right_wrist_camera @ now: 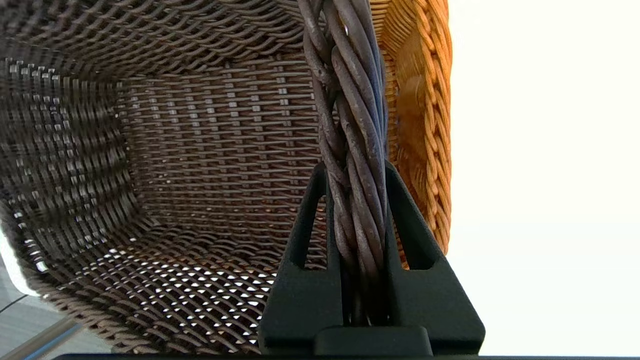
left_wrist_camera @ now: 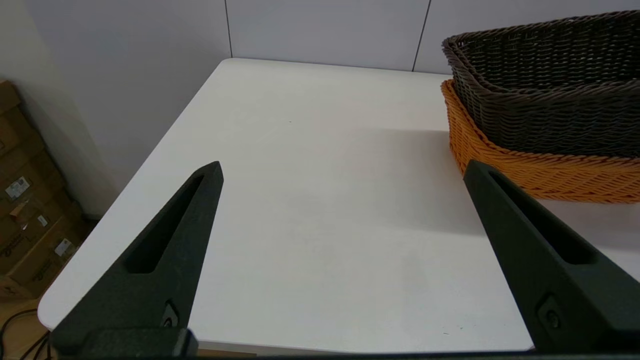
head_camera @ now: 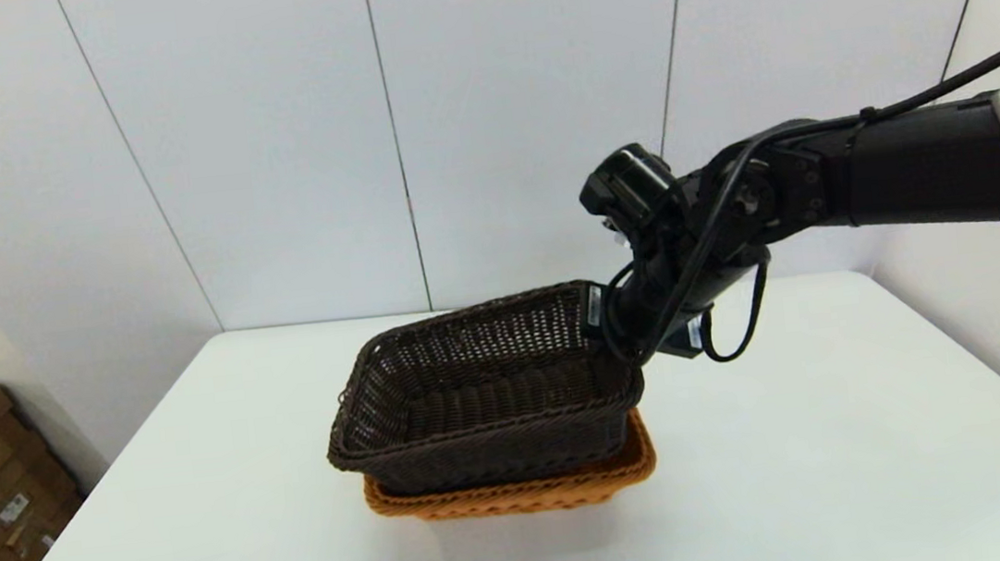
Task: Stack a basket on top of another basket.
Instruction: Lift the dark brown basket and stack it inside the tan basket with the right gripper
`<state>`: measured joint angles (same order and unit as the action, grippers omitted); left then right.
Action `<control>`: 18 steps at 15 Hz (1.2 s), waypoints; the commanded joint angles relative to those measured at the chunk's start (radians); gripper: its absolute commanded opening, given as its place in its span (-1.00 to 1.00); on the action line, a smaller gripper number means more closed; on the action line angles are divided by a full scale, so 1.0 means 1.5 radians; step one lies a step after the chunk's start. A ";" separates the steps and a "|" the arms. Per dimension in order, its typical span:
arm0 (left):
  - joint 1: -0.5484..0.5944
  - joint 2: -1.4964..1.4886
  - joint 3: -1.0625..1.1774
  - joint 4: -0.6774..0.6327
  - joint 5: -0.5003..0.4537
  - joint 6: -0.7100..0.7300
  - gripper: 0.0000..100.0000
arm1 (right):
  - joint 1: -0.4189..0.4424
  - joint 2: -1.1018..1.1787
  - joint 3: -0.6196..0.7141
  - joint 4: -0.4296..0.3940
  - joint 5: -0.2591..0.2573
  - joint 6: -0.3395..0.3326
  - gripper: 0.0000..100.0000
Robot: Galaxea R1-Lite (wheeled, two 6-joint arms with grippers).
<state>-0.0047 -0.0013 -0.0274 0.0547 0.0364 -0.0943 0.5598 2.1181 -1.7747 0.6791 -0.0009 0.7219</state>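
A: On the desk point(head_camera: 850, 429), how far is the stacking carried?
B: The dark basket point(head_camera: 484, 394) is nested, tilted, in the orange basket point(head_camera: 522, 492); its rim is clamped by the right pincer point(right_wrist_camera: 356, 175). Release is left. The left pincer point(left_wrist_camera: 342, 170) is held wide open, empty.
A: Any writing?
B: None can be read

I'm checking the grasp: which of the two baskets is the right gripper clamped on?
The dark brown basket: the right gripper pinches its braided rim, and it sits tilted in the orange-tan basket, which no gripper touches.
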 commanded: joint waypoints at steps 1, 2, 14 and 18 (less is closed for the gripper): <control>0.000 0.000 0.000 0.000 0.000 -0.001 1.00 | 0.000 0.024 0.000 0.001 0.000 0.003 -1.00; 0.000 0.000 0.000 0.000 0.000 -0.001 1.00 | -0.001 0.029 -0.001 0.000 -0.001 0.003 -1.00; 0.000 0.000 0.000 0.000 0.000 -0.001 1.00 | -0.038 0.037 -0.007 -0.046 0.000 0.011 -1.00; 0.000 0.000 0.000 0.000 0.000 -0.001 1.00 | -0.035 0.041 -0.008 -0.046 -0.004 0.017 -1.00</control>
<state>-0.0047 -0.0013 -0.0274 0.0551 0.0364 -0.0943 0.5060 2.1783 -1.7857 0.6060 -0.0047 0.7423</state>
